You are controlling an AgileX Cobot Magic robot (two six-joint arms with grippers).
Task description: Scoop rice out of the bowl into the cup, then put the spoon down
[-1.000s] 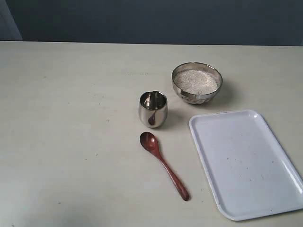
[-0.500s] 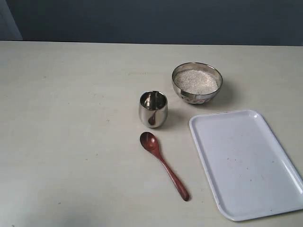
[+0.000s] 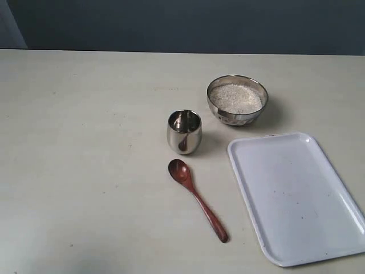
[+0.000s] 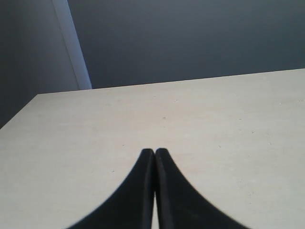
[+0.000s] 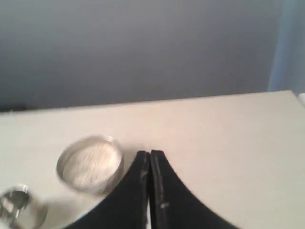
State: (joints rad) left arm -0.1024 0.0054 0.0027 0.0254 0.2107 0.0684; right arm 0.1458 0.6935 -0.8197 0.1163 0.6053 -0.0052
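The cup (image 3: pixel 184 132) stands upright near the middle of the table (image 3: pixel 85 142), its open mouth up and its steel inside showing bright and dark reflections. The bowl (image 3: pixel 236 119) sits behind the cup and to its right, near but apart from it, and the rice (image 3: pixel 236 98) fills it only partway as a flat white mass. The spoon (image 3: pixel 197 198) lies flat on the table just in front of the cup, hollow side up. Its oval head is close to the cup's foot without touching it, and its slim handle runs away from the cup toward the front right. A white tray (image 3: pixel 296 197) lies to the right of the cup and forward of it, on the near side of the bowl, its long edge close to the spoon's handle but not touching it. The right gripper (image 5: pixel 150 153) has its two dark fingers pressed together tip to tip above the table, well apart from the cup, with the bowl nearer to it than the cup is. The left gripper (image 4: pixel 155 151) is likewise pressed together, over bare table. Where it stands from the cup I cannot tell.
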